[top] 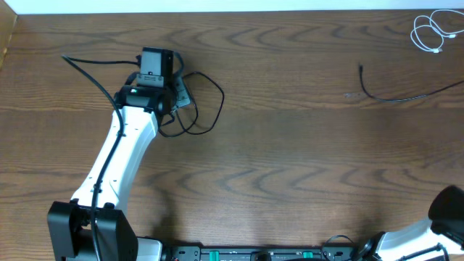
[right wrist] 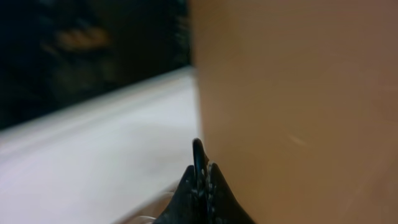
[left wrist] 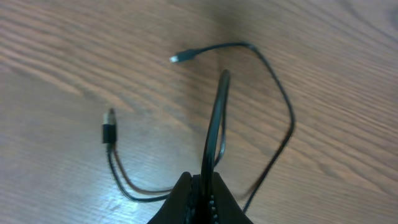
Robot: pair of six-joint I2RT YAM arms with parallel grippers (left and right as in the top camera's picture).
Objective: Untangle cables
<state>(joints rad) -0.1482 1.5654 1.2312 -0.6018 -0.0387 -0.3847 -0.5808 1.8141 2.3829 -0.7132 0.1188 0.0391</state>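
Left hand [top: 161, 85] is closed near the surface's far left corner, above a loosely looped black cable [left wrist: 280, 106]; whether it pinches the cable is unclear. Right hand [right wrist: 199, 180] is closed and holds a black cable. White cable [top: 433, 32] sits coiled at the far right corner, well apart, so separating the two looks largely done.

Black cable [left wrist: 291, 121], white cable [top: 415, 32], brown table [top: 290, 159]

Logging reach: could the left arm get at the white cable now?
Probably not: the white cable lies coiled in the far right corner, across the table, and the left gripper is shut on a black cable.
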